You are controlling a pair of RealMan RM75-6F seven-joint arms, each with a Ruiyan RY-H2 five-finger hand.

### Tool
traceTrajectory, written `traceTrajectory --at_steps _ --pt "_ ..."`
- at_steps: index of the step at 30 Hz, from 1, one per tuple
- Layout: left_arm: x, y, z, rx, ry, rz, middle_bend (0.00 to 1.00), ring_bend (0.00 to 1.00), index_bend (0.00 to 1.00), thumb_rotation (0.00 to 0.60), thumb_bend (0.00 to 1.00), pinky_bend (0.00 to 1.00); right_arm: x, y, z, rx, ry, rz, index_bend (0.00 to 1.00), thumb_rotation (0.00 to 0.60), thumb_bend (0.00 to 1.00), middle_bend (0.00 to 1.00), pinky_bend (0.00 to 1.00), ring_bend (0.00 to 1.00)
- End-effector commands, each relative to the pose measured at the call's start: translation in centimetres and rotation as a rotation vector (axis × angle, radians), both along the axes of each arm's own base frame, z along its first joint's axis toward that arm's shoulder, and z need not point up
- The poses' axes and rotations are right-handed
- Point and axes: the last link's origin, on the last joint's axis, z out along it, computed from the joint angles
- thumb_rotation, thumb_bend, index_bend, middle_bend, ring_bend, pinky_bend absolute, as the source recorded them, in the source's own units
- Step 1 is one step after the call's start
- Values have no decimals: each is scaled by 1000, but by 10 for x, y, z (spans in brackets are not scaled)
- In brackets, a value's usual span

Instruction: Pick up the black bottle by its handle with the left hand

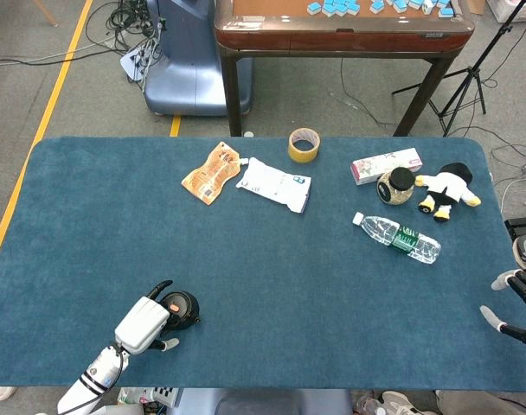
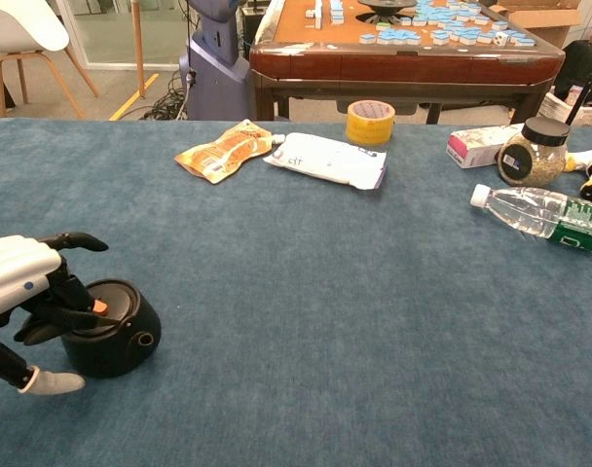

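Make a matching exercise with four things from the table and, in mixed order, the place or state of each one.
Things:
1. black bottle
2. roll of tape
3. water bottle
4. jar

Places or states:
A. lying on its side
B. at the far edge of the table
C. under the left robot hand
D. upright beside the pink box

Pairs: 1-C, 2-B, 3-A, 4-D
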Motion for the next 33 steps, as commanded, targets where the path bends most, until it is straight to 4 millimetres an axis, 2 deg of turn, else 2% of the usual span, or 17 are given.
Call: traceTrajectory --at_steps 1,7,9,12,16,18,20,27,30,33 --pt "9 7 3 3 -22 8 945 782 929 600 78 88 -1 0 0 -1 -3 -1 480 600 188 417 389 304" --pt "18 15 8 5 -52 41 981 815 962 600 61 88 -3 -1 -1 -1 -10 -2 480 600 188 417 389 304" --pt "19 17 10 -2 -69 64 994 832 975 578 54 88 -4 -1 -1 0 -12 -1 480 600 189 417 389 304" --pt "20 18 13 -25 -88 99 1000 843 984 482 47 86 -5 -2 -2 1 -14 -2 480 600 189 417 389 304" --pt "19 20 20 -36 -97 122 1000 844 986 300 28 82 -6 -2 -2 1 -18 -1 480 600 189 417 389 303" --pt "19 21 23 -33 -104 131 1000 844 986 241 24 81 -6 -2 -2 1 -19 0 480 600 189 417 389 303" --pt "19 22 27 -26 -112 142 1000 844 986 219 23 76 -6 -1 -2 0 -19 1 480 600 188 417 389 304" --pt "21 26 34 24 -149 189 1000 867 1000 218 26 74 -8 -1 -2 -2 -23 1 480 600 189 417 389 303" --pt "22 27 36 46 -168 202 1000 873 1000 244 85 74 -9 -1 -1 -5 -24 0 480 600 189 417 389 303" --pt "22 28 37 72 -181 208 1000 880 1000 462 180 74 -9 0 -1 -4 -24 -2 480 600 188 417 389 303"
